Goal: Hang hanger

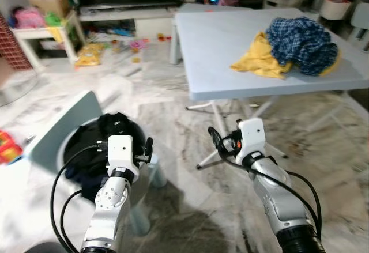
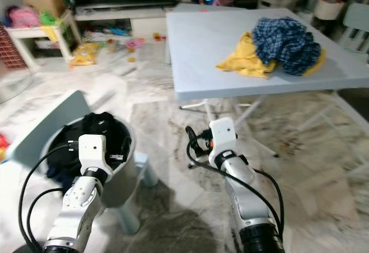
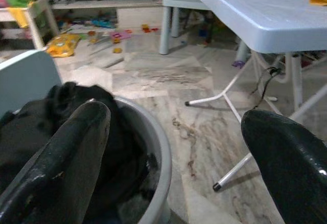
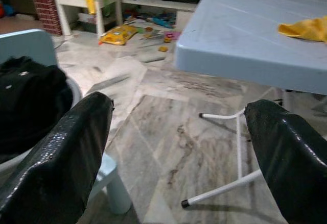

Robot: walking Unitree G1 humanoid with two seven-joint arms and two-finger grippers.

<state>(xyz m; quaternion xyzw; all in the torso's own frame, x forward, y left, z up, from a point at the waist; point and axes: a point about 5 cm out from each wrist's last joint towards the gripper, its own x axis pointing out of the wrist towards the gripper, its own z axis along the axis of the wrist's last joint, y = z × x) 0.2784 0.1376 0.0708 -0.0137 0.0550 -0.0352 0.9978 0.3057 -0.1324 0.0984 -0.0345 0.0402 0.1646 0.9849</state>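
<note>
Marble-patterned floor, cluttered living room: toys scattered far left by a low white shelf, dark TV on a white cabinet along the far wall. Pale blue folding table (image 1: 253, 63) stands right of centre, carrying a yellow garment (image 1: 259, 57) touching a blue plaid shirt (image 1: 302, 42) at its far right end. Small pale blue chair (image 1: 63, 129) near left, seat holding a grey basin of black clothes (image 1: 106, 140).

Left gripper (image 3: 176, 157): fingers spread wide, nothing between them, hovering just above the near-right edge of the chair. Right gripper (image 4: 179, 157): also wide open and empty, held over bare floor near the table's white legs (image 1: 222, 143).

Hanger: not identifiable in any frame; it may be buried in the black pile or under the table clothes, cannot tell. No rail or hook seen either.

Judgement: task at search stage. Left arm is nearer the chair pile, right arm nearer the table. Long axis of hanger undetermined.
</note>
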